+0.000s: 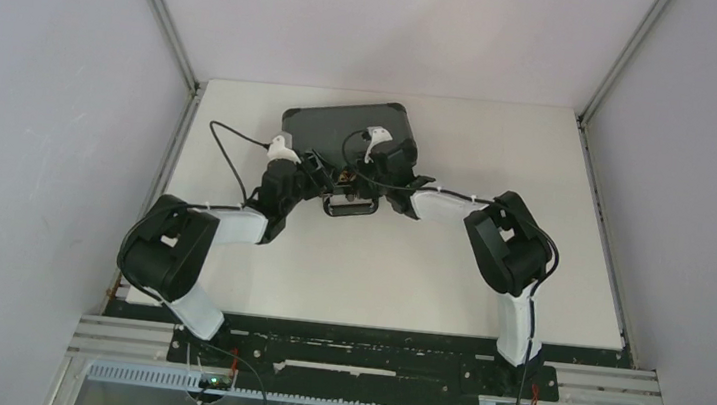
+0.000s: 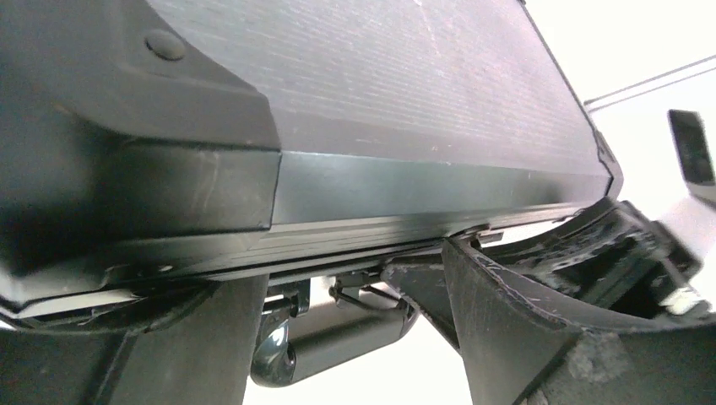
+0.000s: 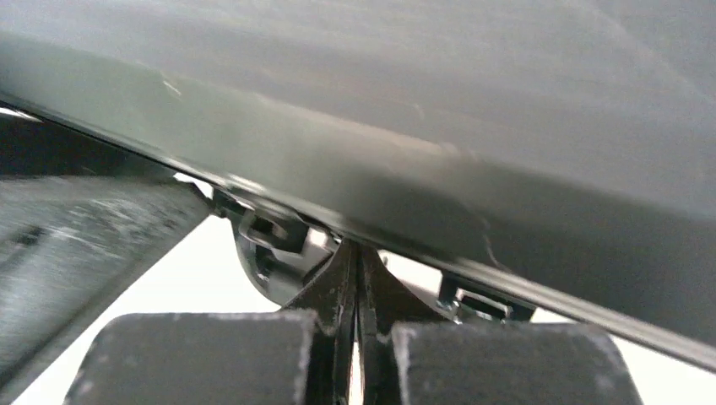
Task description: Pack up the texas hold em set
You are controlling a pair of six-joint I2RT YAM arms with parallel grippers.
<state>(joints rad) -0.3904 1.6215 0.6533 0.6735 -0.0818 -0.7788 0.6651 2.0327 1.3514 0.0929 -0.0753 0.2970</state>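
The texas hold em set shows as a black hard case point(image 1: 347, 126), lid down, lying flat at the back middle of the table. Its handle point(image 1: 351, 205) points toward me. My left gripper point(image 1: 320, 171) is open at the case's front edge, left of the handle; its fingers point(image 2: 507, 321) reach up to the front seam of the case point(image 2: 405, 101), with the handle point(image 2: 338, 333) between them. My right gripper point(image 1: 379, 179) is shut, with nothing seen between its jaws. Its tips point(image 3: 355, 253) meet right under the seam of the case point(image 3: 422, 110), between the handle mount point(image 3: 270, 253) and a latch point(image 3: 477, 304).
The white table point(image 1: 376, 285) is walled by grey panels left, right and behind. Both forearms angle inward toward the case front, and a black cable point(image 1: 229, 149) loops off the left wrist. One left finger point(image 3: 76, 236) shows in the right wrist view.
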